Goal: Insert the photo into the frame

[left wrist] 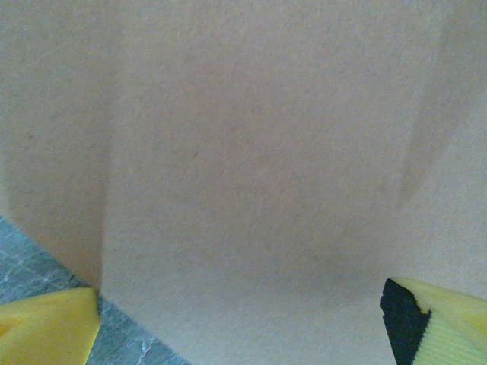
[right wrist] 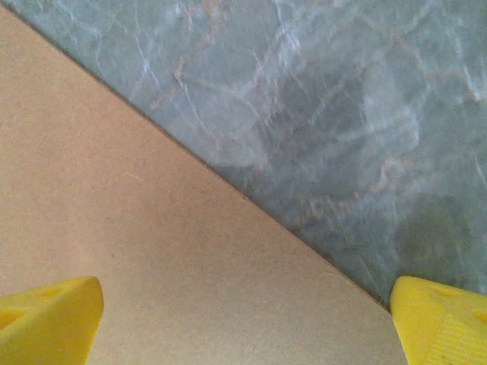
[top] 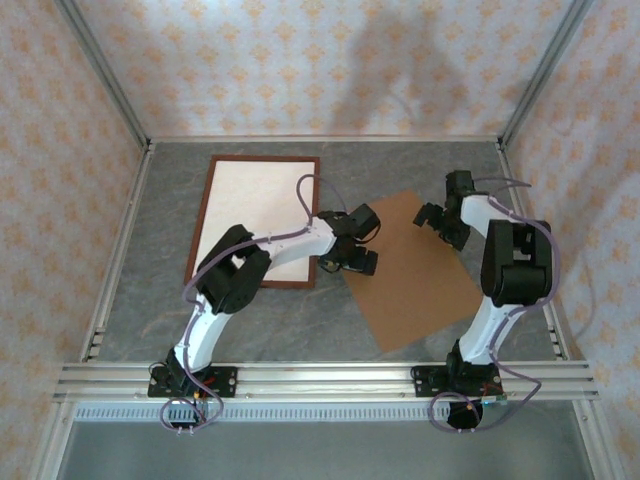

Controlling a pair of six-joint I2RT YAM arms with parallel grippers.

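The frame (top: 201,215), thin dark reddish-brown moulding around a whitish-cream inside, lies flat at the back left of the table. The photo is hidden or out of view. My left gripper (top: 356,246) hangs open over the left edge of a plain brown backing board (top: 412,285), just right of the frame's near right corner. In the left wrist view its yellow fingertips (left wrist: 47,327) stand wide apart over the board (left wrist: 251,167). My right gripper (top: 440,222) is open over the board's far right edge (right wrist: 152,251), with nothing between its fingertips (right wrist: 47,319).
The grey marble table (top: 150,300) is ringed by aluminium rails and patterned walls. The backing board lies skewed in the middle right. Bare marble (right wrist: 327,106) shows beyond the board's edge in the right wrist view.
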